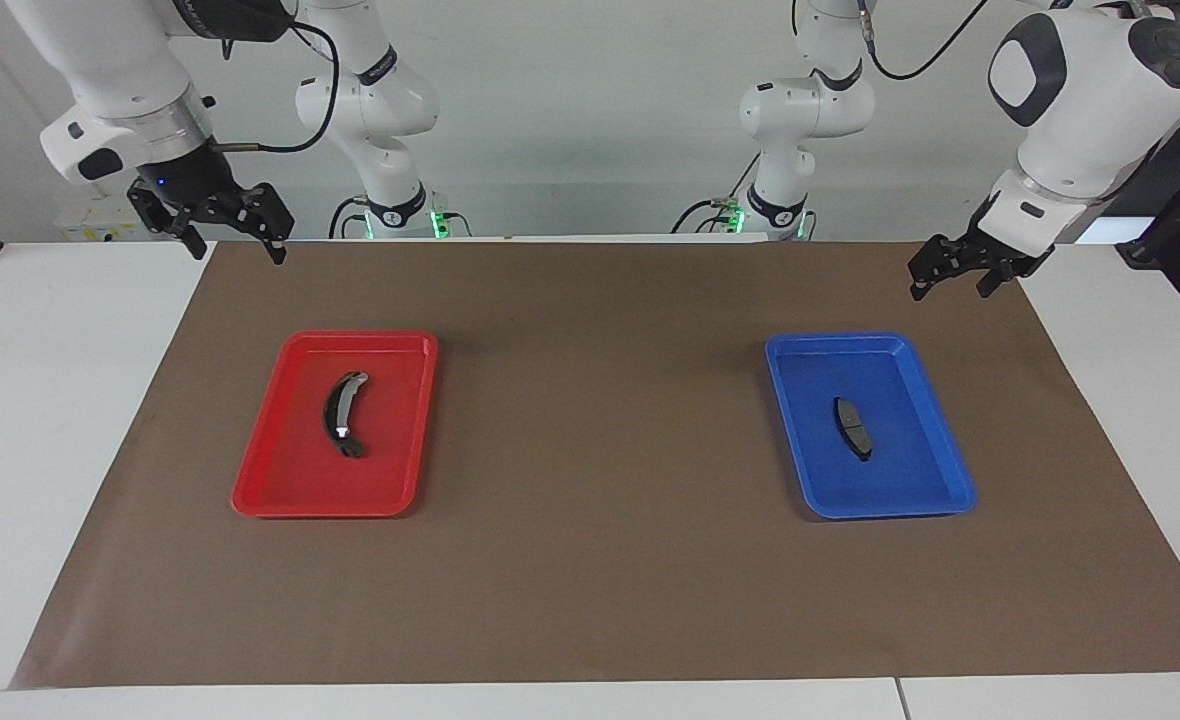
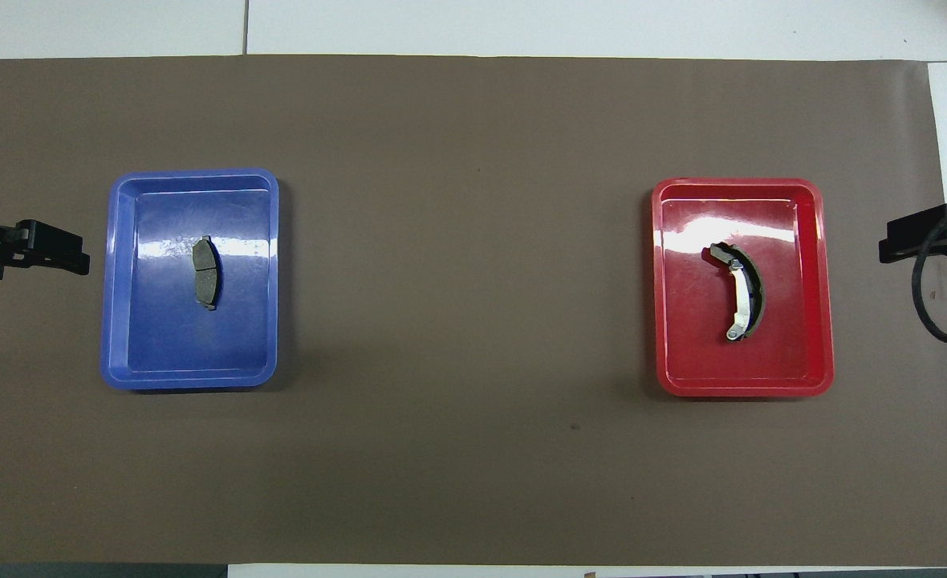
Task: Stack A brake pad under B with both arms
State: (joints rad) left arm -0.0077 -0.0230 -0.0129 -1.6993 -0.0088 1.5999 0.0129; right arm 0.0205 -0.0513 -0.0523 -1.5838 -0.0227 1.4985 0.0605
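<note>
Judging by its look, the small, flat, dark-grey brake pad (image 1: 852,427) with a thin groove across its middle is expected to be stiff, fairly dense and not fragile; it lies flat near the middle of the blue plastic tray (image 1: 953,470), so a pinch across its short width, over the two long edges near the groove, is thought the surest hold, since little height is offered above the tray floor. The longer, crescent-shaped black brake shoe (image 1: 343,415) with a silvery-white web and tip rests near the middle of the red plastic tray (image 1: 260,485); it is judged heavier, rigid and smooth on its metal parts, so slipping is to be feared, and a grip across the arc at mid-length, where its balance probably lies, is advised. One pad, one shoe, one blue tray and one red tray are counted, both trays set well apart on the brown paper mat (image 1: 590,580), the blue one toward the left arm's end of the table (image 1: 40,420) and the red one toward the right arm's end. Two arms are counted: the left gripper (image 1: 960,278) is held released and empty over the mat's edge beside the blue tray, and the right gripper (image 1: 233,238) is held spread and empty over the mat's edge nearest the red tray; neither piece is touched, and the stacking is judged not yet begun
</note>
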